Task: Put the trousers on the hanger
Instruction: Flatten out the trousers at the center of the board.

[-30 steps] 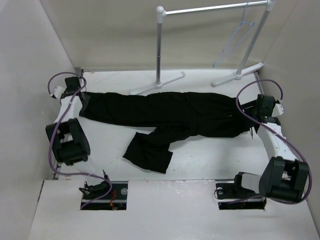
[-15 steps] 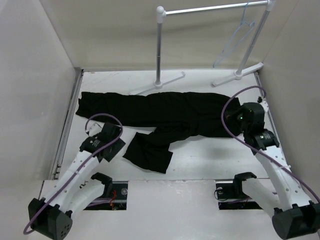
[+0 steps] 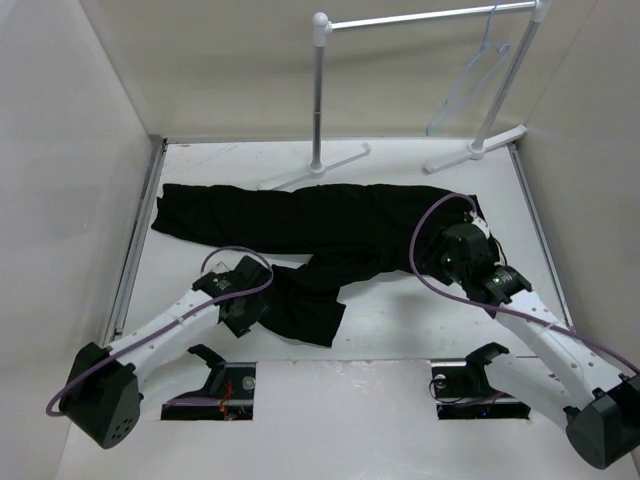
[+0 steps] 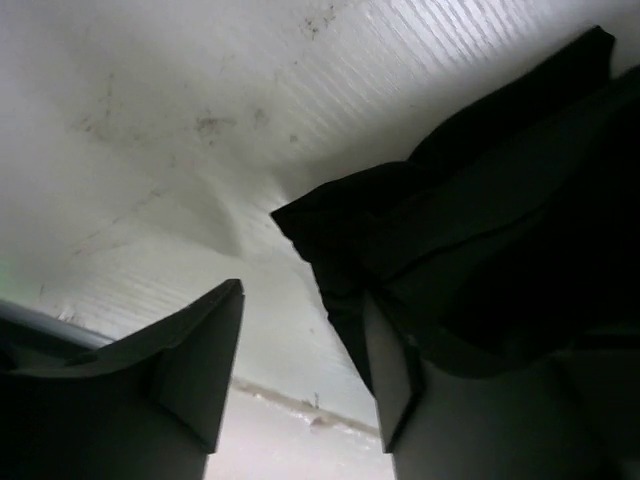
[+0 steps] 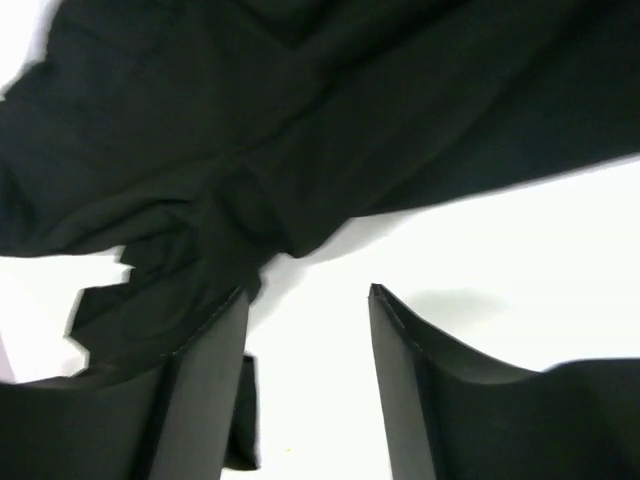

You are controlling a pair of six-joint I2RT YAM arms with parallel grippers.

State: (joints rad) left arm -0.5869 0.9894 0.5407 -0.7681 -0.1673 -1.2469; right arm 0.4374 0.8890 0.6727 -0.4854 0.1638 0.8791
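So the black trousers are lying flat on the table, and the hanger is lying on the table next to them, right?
Not quite. The trousers do lie flat on the table, but the hanger is not lying next to them. It hangs from the rack at the back right, above the table. The top view shows this.

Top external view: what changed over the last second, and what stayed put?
Both arms swung inward from the two ends of the trousers: the left claw is now open at the folded leg's near hem, the right claw open over the near edge toward the right end. Neither grips cloth. Trousers, hanger and rack stayed put.
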